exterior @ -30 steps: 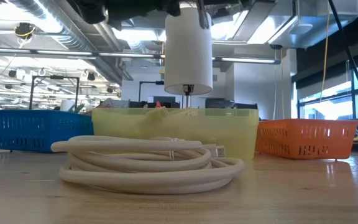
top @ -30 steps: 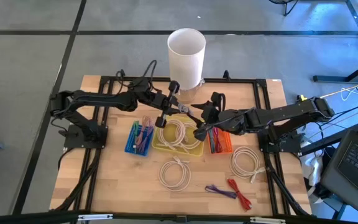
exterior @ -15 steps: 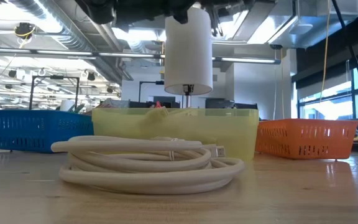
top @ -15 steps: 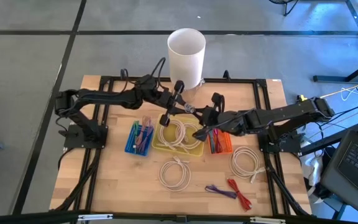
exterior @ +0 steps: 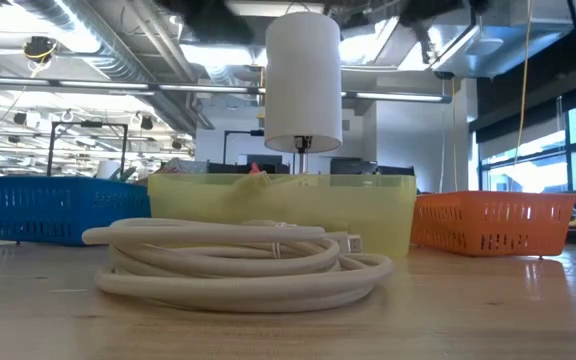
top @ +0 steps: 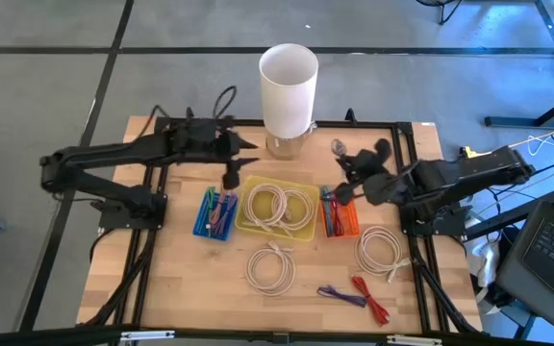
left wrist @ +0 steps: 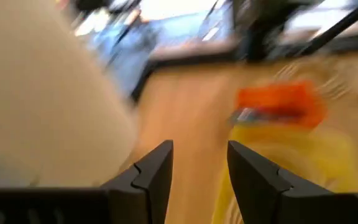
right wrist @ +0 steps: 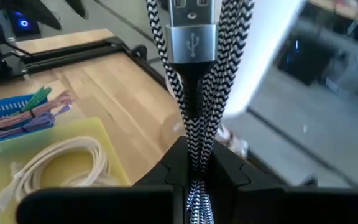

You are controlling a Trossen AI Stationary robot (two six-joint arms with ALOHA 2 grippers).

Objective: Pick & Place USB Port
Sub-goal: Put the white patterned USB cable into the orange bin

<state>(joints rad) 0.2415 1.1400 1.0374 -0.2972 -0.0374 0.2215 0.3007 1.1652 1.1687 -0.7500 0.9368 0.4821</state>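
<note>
Fingers (right wrist: 194,177) of the right gripper (top: 342,165) pinch a braided USB cable (right wrist: 191,56), held above the table (top: 162,279) near the orange bin (top: 339,219); only its wrist view shows the plug. Left gripper (top: 231,173) fingers (left wrist: 157,171) stand apart, empty. Three bins, four white cable coils (top: 272,267).

One sign only — the USB trident symbol, stamped on the silver plug (right wrist: 192,38) of the braided cable.
</note>
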